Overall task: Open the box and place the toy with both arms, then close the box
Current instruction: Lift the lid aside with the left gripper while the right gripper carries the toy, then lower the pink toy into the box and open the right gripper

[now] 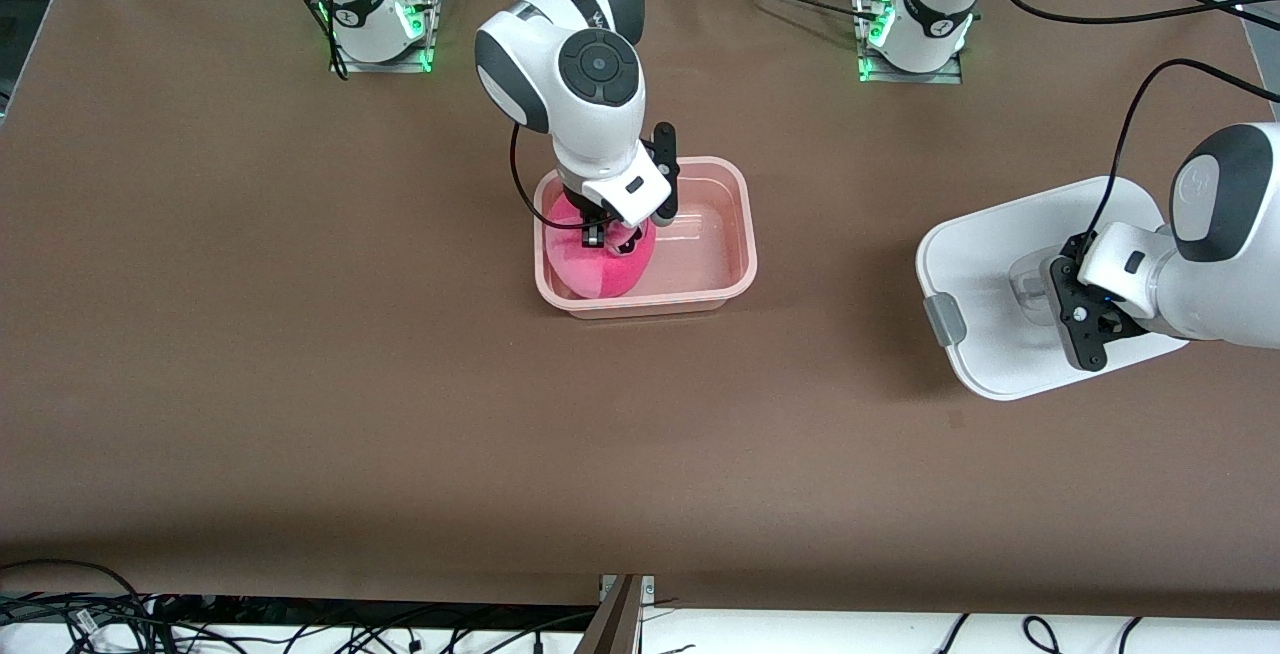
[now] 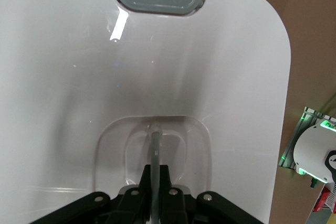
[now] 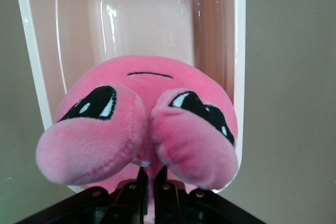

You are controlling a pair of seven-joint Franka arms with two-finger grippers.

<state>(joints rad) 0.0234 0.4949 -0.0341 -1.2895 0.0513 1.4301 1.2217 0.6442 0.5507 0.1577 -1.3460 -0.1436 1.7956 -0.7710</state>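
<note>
The right gripper is clenched on the pink toy, holding it over the right arm's end of the open box, seemingly partly inside it. Toward the left arm's end of the table, the left gripper is clamped on the clear handle of the white lid.

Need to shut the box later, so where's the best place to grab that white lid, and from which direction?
By the clear recessed handle in the centre of the lid, coming from above. It stands as a thin upright bar, narrow enough for the fingers to pinch, and the left gripper is already shut on it this way.
</note>
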